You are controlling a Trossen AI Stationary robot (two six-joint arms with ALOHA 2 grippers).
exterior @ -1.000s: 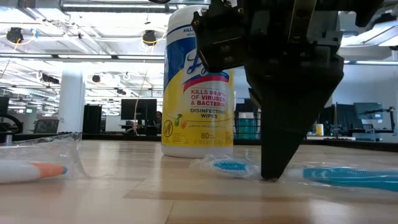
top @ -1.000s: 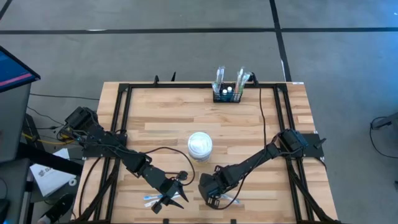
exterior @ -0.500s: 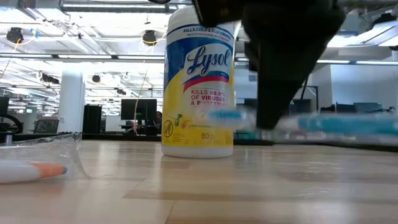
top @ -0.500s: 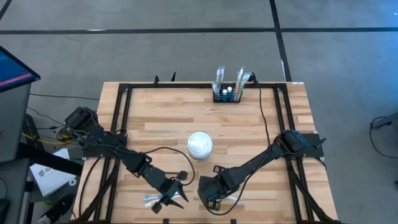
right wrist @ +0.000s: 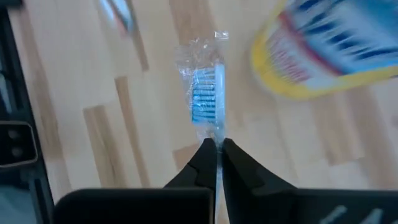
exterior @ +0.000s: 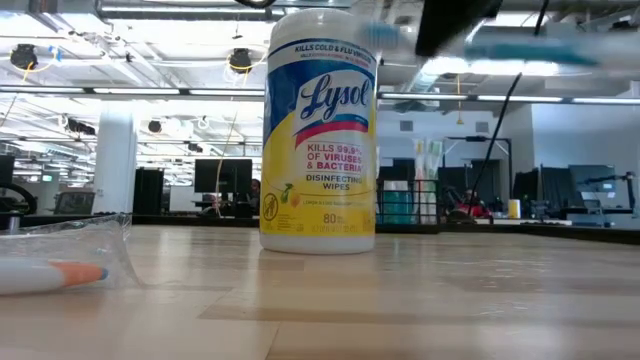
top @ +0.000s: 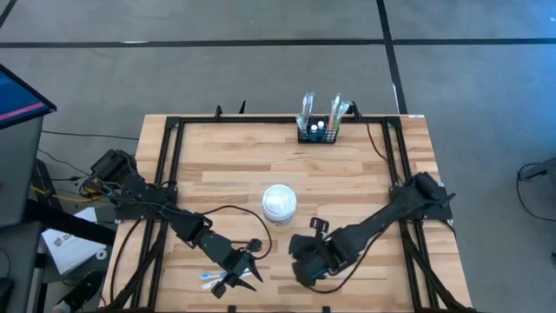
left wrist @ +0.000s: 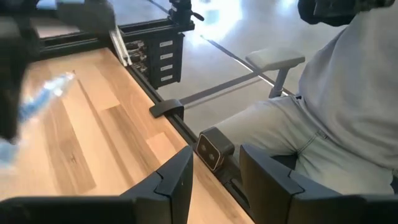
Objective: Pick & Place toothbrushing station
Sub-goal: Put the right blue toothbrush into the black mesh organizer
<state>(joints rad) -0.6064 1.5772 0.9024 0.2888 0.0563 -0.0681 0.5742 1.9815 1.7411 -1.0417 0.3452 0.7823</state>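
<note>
My right gripper (right wrist: 217, 144) is shut on a blue toothbrush in a clear wrapper (right wrist: 205, 93) and holds it high over the table's near middle (top: 306, 263). In the low view the brush (exterior: 520, 45) shows level near the top. The black toothbrushing station (top: 319, 130) stands on the table's far edge with brushes upright in it. My left gripper (left wrist: 214, 177) is open and empty near the front edge (top: 243, 274), beside wrapped toothbrushes (top: 213, 278) lying flat on the table. My right gripper pinches the wrapped blue toothbrush between its two fingers, just behind the bristle head (right wrist: 216, 134). The fingers come from above, pointing down. The brush is lifted clear of the table and lies about level; the handle is hidden behind the fingers in the wrist view.
A round wipes tub with a white lid (top: 280, 202) stands upright mid-table. A wrapped orange-tipped toothbrush (exterior: 50, 272) lies at the near left. A black frame (top: 169, 165) runs around the table. A seated person (left wrist: 336, 124) is just beyond the near edge.
My right gripper, shut on the blue toothbrush, has gone up from the tabletop and a little toward the table's far edge. The brush, which lay on the wood, is now lifted clear and stays about level.
</note>
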